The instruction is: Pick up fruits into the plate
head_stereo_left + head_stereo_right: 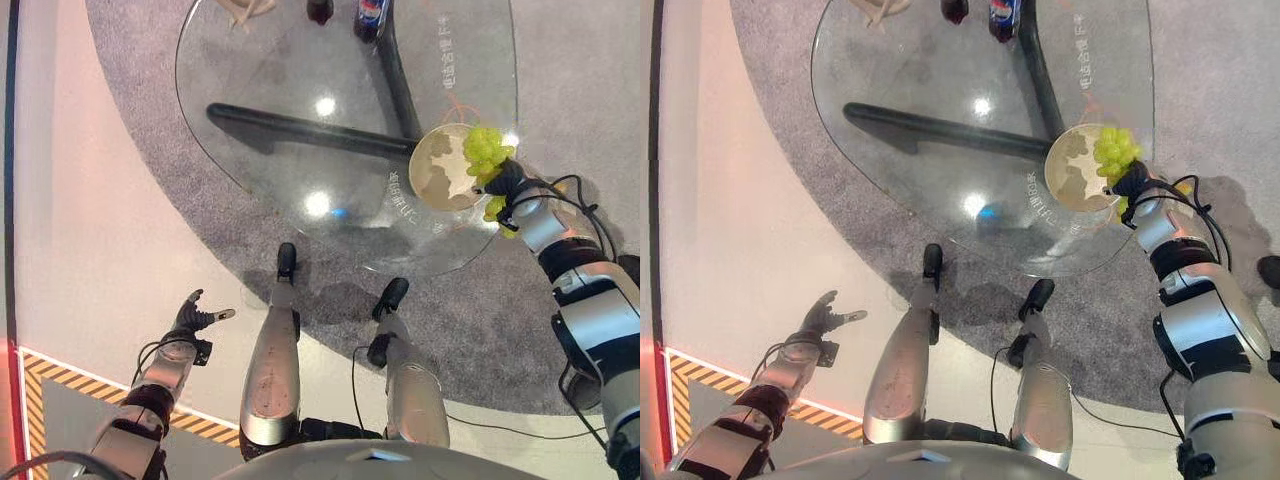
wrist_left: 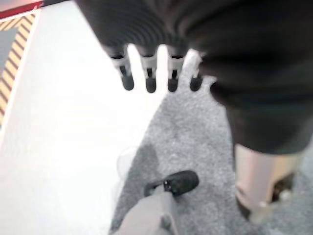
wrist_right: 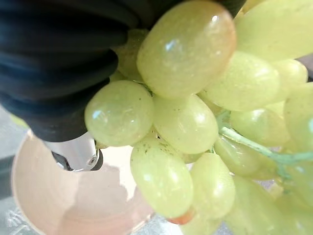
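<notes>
Right now right hand [image 1: 507, 183] sits at the glass table's [image 1: 300, 90] right edge with a bunch of green grapes [image 1: 485, 150] against it; fingers are buried under the fruit in the right wrist view, so can't tell if they're curled or straight. Grapes [image 3: 186, 122] hang partly over the plate's [image 1: 440, 175] right rim, a few more showing below the wrist off the table edge. Bunch's long axis runs roughly along the forearm line, from over the plate back toward the robot. Plate is tan, near the table's right edge. Left hand [image 1: 195, 318] hangs low over the pale floor [image 1: 90, 200], fingers [image 2: 149, 81] straight and slightly spread, holding nothing. Two dark bottles [image 1: 345, 12] stand at the table's far edge
</notes>
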`<state>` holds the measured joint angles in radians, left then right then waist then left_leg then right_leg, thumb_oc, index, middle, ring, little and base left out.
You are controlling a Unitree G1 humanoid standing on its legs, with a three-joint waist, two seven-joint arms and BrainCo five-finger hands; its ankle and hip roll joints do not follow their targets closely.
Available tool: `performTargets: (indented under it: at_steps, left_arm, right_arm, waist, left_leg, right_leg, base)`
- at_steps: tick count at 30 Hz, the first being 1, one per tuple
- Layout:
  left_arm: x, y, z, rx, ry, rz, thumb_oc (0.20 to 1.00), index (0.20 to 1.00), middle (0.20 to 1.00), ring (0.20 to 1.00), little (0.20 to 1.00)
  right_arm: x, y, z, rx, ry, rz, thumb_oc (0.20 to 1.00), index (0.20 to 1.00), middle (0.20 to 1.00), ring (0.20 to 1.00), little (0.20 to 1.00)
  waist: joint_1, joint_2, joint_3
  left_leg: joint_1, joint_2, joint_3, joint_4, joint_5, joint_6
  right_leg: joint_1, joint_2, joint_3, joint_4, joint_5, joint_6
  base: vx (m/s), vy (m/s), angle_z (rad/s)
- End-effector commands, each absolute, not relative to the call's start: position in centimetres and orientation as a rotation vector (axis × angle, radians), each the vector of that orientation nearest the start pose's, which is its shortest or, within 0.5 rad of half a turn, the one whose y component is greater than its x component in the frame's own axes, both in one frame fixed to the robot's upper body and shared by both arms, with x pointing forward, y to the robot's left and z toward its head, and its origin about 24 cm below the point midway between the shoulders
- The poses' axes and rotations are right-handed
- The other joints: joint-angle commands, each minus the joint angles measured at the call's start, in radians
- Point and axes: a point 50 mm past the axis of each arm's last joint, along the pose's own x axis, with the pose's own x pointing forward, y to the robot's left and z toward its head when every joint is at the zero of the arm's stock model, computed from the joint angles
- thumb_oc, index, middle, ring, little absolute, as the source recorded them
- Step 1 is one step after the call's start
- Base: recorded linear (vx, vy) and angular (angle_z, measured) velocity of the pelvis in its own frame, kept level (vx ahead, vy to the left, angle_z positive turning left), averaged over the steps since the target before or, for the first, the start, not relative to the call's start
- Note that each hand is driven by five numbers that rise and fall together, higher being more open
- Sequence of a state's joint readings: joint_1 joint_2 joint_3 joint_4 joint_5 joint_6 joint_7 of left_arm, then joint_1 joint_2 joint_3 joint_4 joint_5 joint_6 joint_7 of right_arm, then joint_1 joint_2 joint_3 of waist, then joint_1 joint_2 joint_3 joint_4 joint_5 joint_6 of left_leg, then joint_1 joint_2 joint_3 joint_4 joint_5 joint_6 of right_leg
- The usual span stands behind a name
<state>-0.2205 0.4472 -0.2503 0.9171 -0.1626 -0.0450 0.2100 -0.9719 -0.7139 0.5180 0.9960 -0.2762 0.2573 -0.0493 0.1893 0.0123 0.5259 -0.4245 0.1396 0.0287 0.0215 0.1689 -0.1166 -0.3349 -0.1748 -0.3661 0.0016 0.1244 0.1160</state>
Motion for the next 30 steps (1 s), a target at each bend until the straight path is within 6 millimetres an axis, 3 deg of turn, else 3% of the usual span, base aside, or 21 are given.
performTargets:
  at_steps: [1, 4, 5, 8, 11, 18, 19, 25, 30]
  left_arm:
    - [22.9, 28.3, -6.9, 0.501, 0.647, 0.271, 1.0, 1.0, 1.0, 1.0, 1.0]
    - [22.9, 28.2, -6.9, 0.5, 0.642, 0.271, 1.0, 1.0, 1.0, 1.0, 1.0]
    - [22.5, 27.5, -7.1, 0.469, 0.629, 0.275, 1.0, 1.0, 1.0, 1.0, 1.0]
    - [22.3, 27.1, -7.3, 0.47, 0.623, 0.265, 1.0, 1.0, 1.0, 1.0, 1.0]
    - [21.9, 26.5, -7.6, 0.462, 0.624, 0.245, 1.0, 1.0, 1.0, 1.0, 1.0]
    - [20.8, 26.0, -8.1, 0.461, 0.638, 0.212, 1.0, 1.0, 1.0, 1.0, 1.0]
    - [20.7, 26.0, -8.2, 0.462, 0.64, 0.21, 1.0, 1.0, 1.0, 1.0, 1.0]
    - [20.1, 25.9, -8.5, 0.451, 0.647, 0.185, 1.0, 1.0, 1.0, 1.0, 1.0]
    - [19.9, 25.9, -8.6, 0.415, 0.637, 0.187, 1.0, 1.0, 1.0, 1.0, 1.0]
  right_arm:
    - [37.7, -33.1, 19.8, -1.336, 0.323, -0.497, 0.2, 0.2, 0.2, 0.2, 0.2]
    - [37.6, -33.3, 20.1, -1.343, 0.321, -0.521, 0.2, 0.2, 0.2, 0.2, 0.2]
    - [37.1, -34.3, 21.7, -1.37, 0.288, -0.666, 0.2, 0.2, 0.2, 0.2, 0.2]
    - [36.9, -34.6, 23.0, -1.388, 0.249, -0.745, 0.2, 0.2, 0.2, 0.2, 0.2]
    - [36.7, -34.3, 25.6, -1.473, 0.117, -0.865, 0.2, 0.2, 0.2, 0.2, 0.2]
    - [36.0, -34.4, 28.7, -1.543, -0.017, -1.012, 0.2, 0.2, 0.2, 0.2, 0.2]
    - [36.0, -34.5, 28.9, -1.538, -0.018, -1.019, 1.0, 1.0, 1.0, 1.0, 1.0]
    - [35.9, -34.3, 28.7, -1.508, -0.093, -1.017, 1.0, 1.0, 1.0, 1.0, 1.0]
    - [36.1, -33.5, 26.8, -1.323, -0.218, -0.954, 1.0, 1.0, 1.0, 1.0, 1.0]
  waist:
    - [0.017, 0.016, -0.006]
    - [0.02, 0.02, -0.006]
    - [0.027, 0.047, -0.006]
    - [0.032, 0.067, -0.006]
    - [0.037, 0.095, -0.006]
    - [0.042, 0.129, -0.006]
    - [0.042, 0.132, -0.006]
    - [0.032, 0.134, -0.006]
    - [0.014, 0.123, -0.006]
  left_leg:
    - [-0.121, -0.116, 0.032, 0.113, -0.105, 0.061]
    - [-0.135, -0.117, 0.031, 0.118, -0.105, 0.062]
    - [-0.197, -0.135, 0.019, 0.15, -0.131, 0.064]
    - [-0.243, -0.145, 0.014, 0.171, -0.131, 0.066]
    - [-0.303, -0.158, 0.013, 0.203, -0.134, 0.072]
    - [-0.38, -0.166, 0.009, 0.295, -0.164, 0.082]
    - [-0.385, -0.167, 0.009, 0.3, -0.167, 0.083]
    - [-0.352, -0.166, 0.011, 0.29, -0.175, 0.084]
    - [-0.284, -0.164, 0.023, 0.264, -0.179, 0.079]
  right_leg:
    - [-0.144, 0.002, -0.028, 0.25, -0.142, -0.025]
    - [-0.16, -0.003, -0.03, 0.26, -0.143, -0.024]
    - [-0.24, -0.019, -0.013, 0.312, -0.175, -0.015]
    - [-0.292, -0.03, -0.009, 0.338, -0.175, -0.018]
    - [-0.363, -0.04, -0.001, 0.389, -0.188, -0.024]
    - [-0.454, -0.068, 0.018, 0.476, -0.214, -0.032]
    - [-0.46, -0.069, 0.021, 0.48, -0.216, -0.033]
    - [-0.435, -0.058, 0.036, 0.468, -0.215, -0.032]
    - [-0.369, -0.046, 0.038, 0.433, -0.205, -0.023]
  base:
    - [0.02, -0.003, 0.06]
    - [0.05, 0.001, 0.08]
    - [0.13, 0.008, 0.11]
    - [0.07, 0.017, 0.12]
    - [0.04, 0.049, 0.11]
    - [0.04, 0.037, 0.08]
    - [0.03, 0.037, 0.0]
    - [0.02, 0.042, -0.01]
    - [-0.01, 0.04, -0.03]
